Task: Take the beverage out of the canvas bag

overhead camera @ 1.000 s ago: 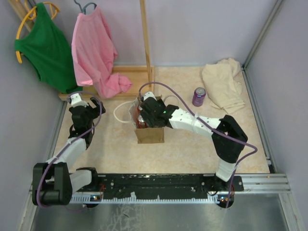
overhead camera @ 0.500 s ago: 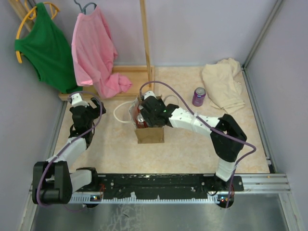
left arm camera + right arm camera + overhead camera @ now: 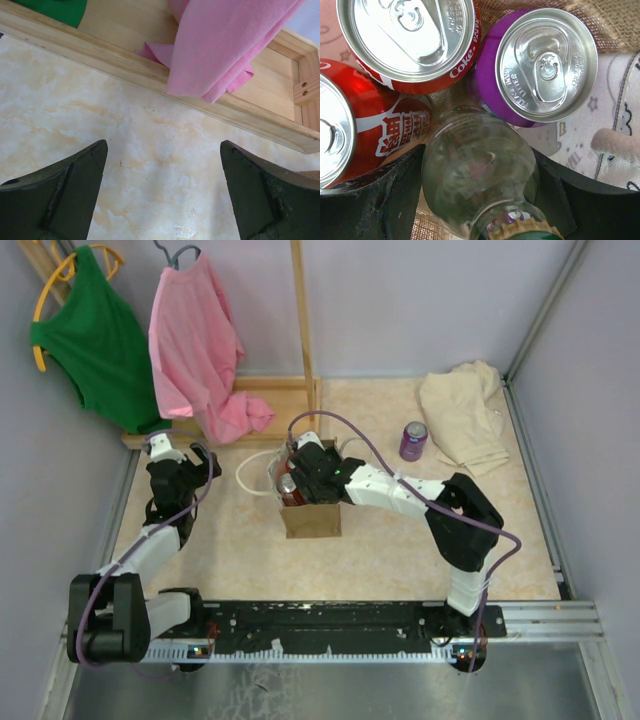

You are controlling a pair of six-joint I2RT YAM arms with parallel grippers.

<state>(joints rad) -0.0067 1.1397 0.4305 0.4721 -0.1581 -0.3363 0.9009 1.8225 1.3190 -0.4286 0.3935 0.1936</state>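
- Right gripper point(image 3: 477, 192) clamps glass bottle point(image 3: 475, 160) inside canvas bag point(image 3: 311, 520).
- Red can point(image 3: 420, 45) reads "Coke"; purple can point(image 3: 535, 65) lid perhaps "LITTER".
- Left gripper point(image 3: 162, 167) jaws spread wide, over table point(image 3: 60, 100).

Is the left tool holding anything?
No, the left tool stands open above the marbled tabletop with nothing between its jaws.

Robot lab test cell: plain lilac walls point(image 3: 420, 300), aluminium rail point(image 3: 550, 618), staged clothes rack point(image 3: 303, 320).
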